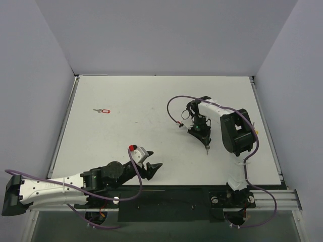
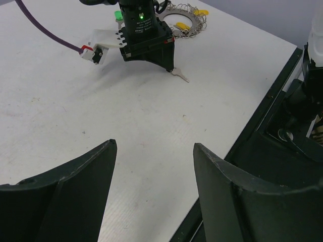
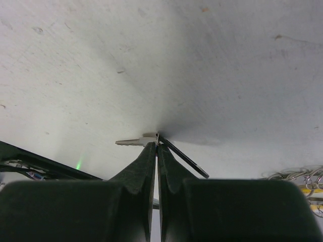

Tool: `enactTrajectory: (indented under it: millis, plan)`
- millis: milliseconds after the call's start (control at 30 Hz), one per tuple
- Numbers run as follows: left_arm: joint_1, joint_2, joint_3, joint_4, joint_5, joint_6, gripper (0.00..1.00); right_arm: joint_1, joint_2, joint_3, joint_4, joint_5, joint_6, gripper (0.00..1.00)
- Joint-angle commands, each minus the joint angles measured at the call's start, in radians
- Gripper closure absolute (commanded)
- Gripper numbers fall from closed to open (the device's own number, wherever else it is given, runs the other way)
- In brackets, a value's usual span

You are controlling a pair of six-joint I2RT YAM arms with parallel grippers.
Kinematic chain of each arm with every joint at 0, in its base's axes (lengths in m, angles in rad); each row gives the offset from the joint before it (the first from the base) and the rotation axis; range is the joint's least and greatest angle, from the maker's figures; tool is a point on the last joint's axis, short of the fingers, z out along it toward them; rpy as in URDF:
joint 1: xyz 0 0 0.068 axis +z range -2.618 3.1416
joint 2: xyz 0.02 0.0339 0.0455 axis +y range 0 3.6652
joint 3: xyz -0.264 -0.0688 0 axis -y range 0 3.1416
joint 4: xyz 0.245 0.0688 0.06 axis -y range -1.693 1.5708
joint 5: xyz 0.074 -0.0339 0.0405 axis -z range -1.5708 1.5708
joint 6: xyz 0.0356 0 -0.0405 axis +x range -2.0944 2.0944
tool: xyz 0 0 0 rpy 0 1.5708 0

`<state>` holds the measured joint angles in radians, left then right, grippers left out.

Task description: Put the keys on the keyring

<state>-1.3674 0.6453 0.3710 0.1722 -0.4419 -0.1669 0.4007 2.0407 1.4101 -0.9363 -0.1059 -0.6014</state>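
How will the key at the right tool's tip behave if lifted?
The key looks like thin, flat metal, so it is probably stiff and light. The right tool pinches it by one end only, so it may pivot or slip. Being smooth, it would likely slide on the table if pushed.

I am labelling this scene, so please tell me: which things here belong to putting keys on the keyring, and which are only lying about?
Belong to the job:
silver key, pinched in the shut right hand
red-headed key, lying loose
keyring, beyond that hand

Only lying about:
purple cable
table
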Motion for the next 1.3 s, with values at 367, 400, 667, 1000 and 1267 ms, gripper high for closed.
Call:
enactTrajectory:
  millis: [367,400,667,1000,1267]
  plan:
    - [-0.006,-0.006,0.002,0.059,0.000,-0.083,0.28,0.027,0.001,0.026,-0.056,0.035,0.029,0.90]
    - [-0.004,-0.004,0.002,0.058,0.000,-0.086,0.28,0.027,-0.005,0.026,-0.055,0.029,0.029,0.89]
    - [-0.006,-0.009,0.011,0.050,0.003,-0.095,0.28,0.020,-0.059,0.024,-0.056,0.022,0.034,0.83]
    - [-0.005,-0.025,0.032,0.050,0.006,-0.102,0.27,-0.033,-0.221,0.003,-0.058,-0.038,0.023,0.77]
    - [0.048,-0.084,0.095,-0.038,-0.050,-0.101,0.06,-0.268,-0.523,-0.108,-0.049,-0.362,-0.076,0.74]
